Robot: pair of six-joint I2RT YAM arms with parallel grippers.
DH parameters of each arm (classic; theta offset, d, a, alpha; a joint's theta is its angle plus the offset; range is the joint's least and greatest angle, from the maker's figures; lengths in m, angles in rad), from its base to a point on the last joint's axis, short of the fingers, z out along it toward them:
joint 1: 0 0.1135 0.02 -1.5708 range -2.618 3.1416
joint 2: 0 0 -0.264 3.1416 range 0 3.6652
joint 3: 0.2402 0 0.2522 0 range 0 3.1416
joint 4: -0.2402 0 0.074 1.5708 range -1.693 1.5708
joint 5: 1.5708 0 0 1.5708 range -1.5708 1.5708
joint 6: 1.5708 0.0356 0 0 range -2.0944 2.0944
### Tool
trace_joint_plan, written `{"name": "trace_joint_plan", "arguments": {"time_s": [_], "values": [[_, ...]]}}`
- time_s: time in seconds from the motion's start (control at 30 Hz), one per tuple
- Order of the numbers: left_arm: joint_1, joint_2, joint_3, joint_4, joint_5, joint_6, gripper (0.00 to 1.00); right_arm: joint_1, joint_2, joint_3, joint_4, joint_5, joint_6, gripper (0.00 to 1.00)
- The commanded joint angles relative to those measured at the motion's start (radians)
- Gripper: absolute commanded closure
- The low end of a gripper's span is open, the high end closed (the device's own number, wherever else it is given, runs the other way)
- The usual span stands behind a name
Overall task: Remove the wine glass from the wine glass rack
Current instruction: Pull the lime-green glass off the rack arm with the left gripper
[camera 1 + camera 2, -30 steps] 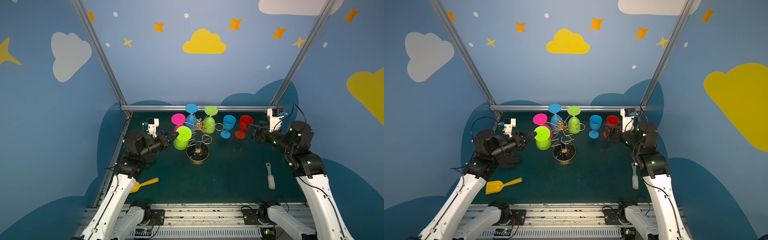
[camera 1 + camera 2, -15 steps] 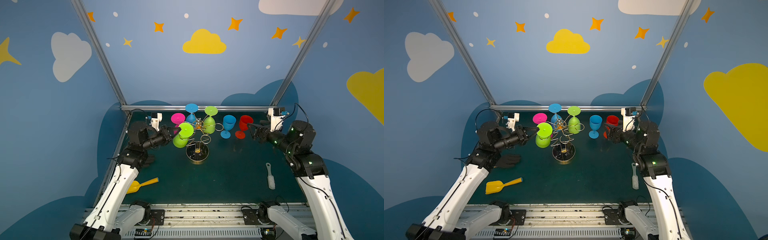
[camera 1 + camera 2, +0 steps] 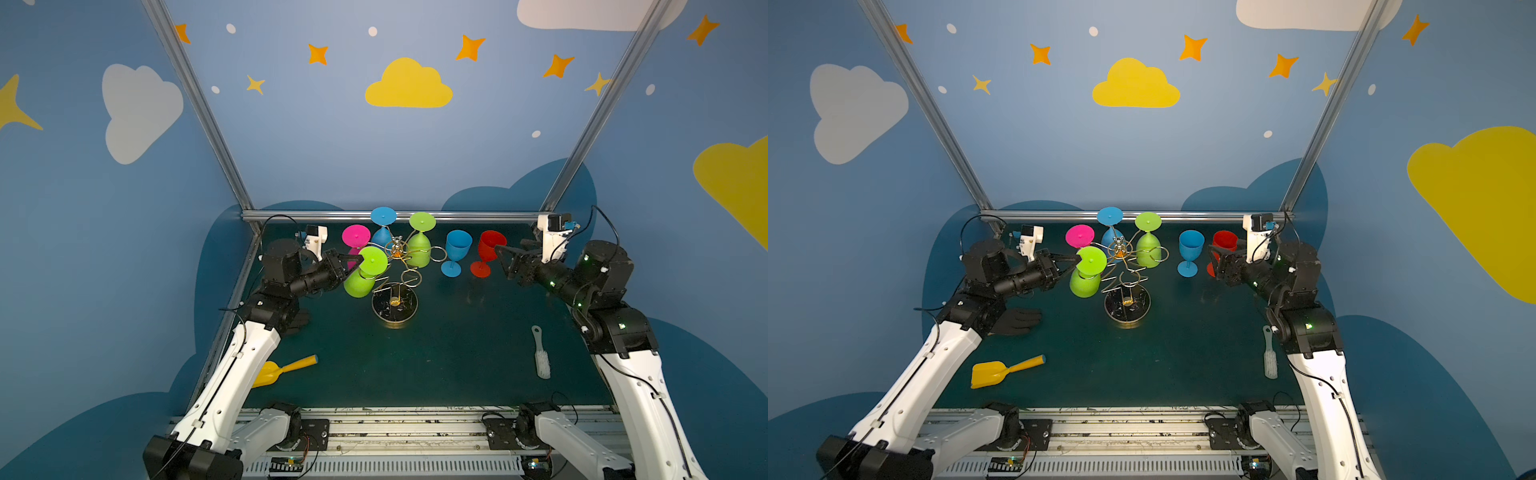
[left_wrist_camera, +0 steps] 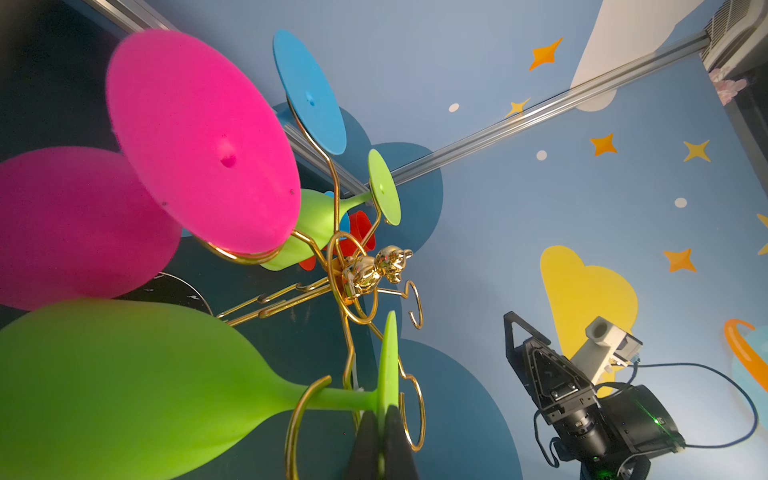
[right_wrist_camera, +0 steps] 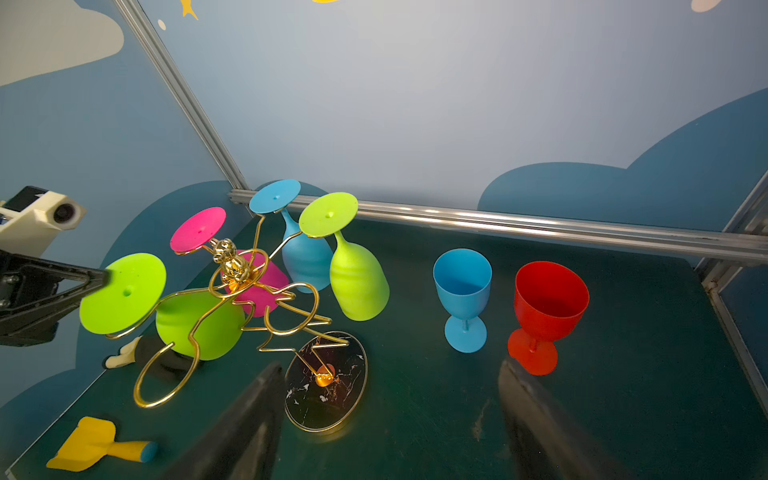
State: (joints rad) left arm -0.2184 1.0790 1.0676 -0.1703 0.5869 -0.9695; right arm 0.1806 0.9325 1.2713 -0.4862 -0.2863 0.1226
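The gold wire wine glass rack (image 3: 394,305) stands mid-table on its round dark base (image 5: 326,380). A lime-green wine glass (image 3: 358,282) hangs upside down on the rack's near-left loop arm, tilted. My left gripper (image 3: 359,261) is shut on the rim of its foot (image 4: 388,365). In the left wrist view the gold loop (image 4: 305,399) still rings the stem. Pink (image 3: 356,236), blue (image 3: 383,216) and a second green glass (image 3: 422,222) also hang on the rack. My right gripper (image 5: 390,368) is open and empty, hovering right of the rack (image 3: 1127,305).
A blue glass (image 3: 457,249) and a red glass (image 3: 490,249) stand upright on the table, right of the rack and just in front of my right gripper (image 3: 505,259). A yellow scoop (image 3: 282,370), a black glove (image 3: 1017,322) and a white brush (image 3: 540,357) lie nearer the front.
My left arm has risen and pushed slightly right, lifting and tilting the green glass by its foot. The right arm has hardly moved.
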Motion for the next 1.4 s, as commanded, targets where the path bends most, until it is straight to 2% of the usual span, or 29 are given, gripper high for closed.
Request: {"name": "trace_joint_plan", "arguments": {"time_s": [0.0, 0.4, 0.87, 1.07, 1.3, 1.37], "values": [[-0.014, -0.003, 0.048, -0.021, -0.063, 0.045, 0.97, 0.005, -0.006, 0.028, 0.012, -0.006, -0.004, 0.20], [-0.076, 0.006, 0.097, -0.132, -0.191, 0.084, 0.97, 0.005, -0.019, 0.033, 0.002, 0.002, -0.011, 0.20], [-0.129, 0.042, 0.128, -0.119, -0.292, 0.093, 0.97, 0.004, -0.032, 0.030, -0.017, 0.026, -0.025, 0.20], [-0.133, 0.037, 0.135, -0.118, -0.342, 0.092, 0.97, 0.004, -0.036, 0.021, -0.014, 0.024, -0.020, 0.20], [-0.133, 0.049, 0.135, -0.110, -0.346, 0.081, 0.97, 0.003, -0.040, 0.022, -0.017, 0.024, -0.025, 0.20], [-0.132, 0.046, 0.130, -0.109, -0.386, 0.084, 0.97, 0.003, -0.040, 0.022, -0.018, 0.026, -0.026, 0.20]]}}
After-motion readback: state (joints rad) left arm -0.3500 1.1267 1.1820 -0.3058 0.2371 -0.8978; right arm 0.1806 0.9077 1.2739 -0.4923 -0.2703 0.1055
